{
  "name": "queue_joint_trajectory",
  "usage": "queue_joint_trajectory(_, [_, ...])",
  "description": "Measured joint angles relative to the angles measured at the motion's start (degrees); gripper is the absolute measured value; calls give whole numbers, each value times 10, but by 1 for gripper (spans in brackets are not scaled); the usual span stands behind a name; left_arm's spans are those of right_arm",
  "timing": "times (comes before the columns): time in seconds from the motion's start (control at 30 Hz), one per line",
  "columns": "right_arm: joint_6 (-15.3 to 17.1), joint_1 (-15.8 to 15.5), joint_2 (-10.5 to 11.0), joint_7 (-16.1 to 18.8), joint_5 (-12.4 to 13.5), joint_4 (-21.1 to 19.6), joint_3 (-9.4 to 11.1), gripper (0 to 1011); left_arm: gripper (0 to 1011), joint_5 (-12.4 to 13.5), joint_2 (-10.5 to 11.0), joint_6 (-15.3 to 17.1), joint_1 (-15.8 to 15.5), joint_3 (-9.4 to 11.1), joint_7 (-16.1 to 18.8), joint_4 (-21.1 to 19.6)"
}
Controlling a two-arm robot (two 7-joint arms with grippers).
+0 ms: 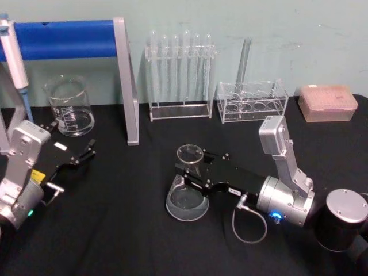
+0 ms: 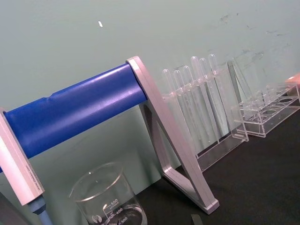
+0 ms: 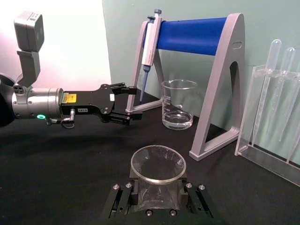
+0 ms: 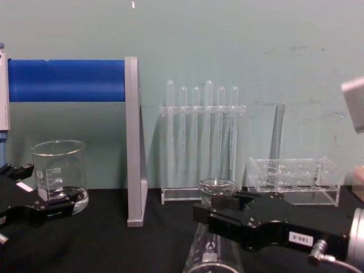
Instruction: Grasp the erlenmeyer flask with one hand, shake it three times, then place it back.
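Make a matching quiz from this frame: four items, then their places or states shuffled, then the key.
Items
1. clear glass conical erlenmeyer flask
2. clear cylindrical graduated glass beaker
3. black left gripper
4. pink rectangular box

Places or states
A. back right of the black table, beside the clear low rack
B. open, holding nothing, near the beaker
C. mid-table, neck gripped by the black right gripper
D. by the grey stand with the blue bar, on the robot's left

Pairs: 1-C, 2-D, 3-B, 4-A
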Motion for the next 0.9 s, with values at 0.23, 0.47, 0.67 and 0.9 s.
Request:
queue_joint_trajectory(0.23, [4, 2, 0, 0, 2, 2, -2, 457, 1001, 0, 0, 0, 0, 0, 0, 0])
queue_joint_trajectory(0.47, [8, 6, 0, -1, 3, 5, -4, 457, 1001, 0, 0, 0, 0, 0, 0, 0])
queue_joint_trajectory(0.67, [13, 9, -1, -2, 4, 7, -6, 457, 1001, 0, 0, 0, 0, 0, 0, 0])
queue_joint_trajectory(0.9, [16, 11, -2, -2, 6, 9, -8, 456, 1001, 0, 0, 0, 0, 0, 0, 0])
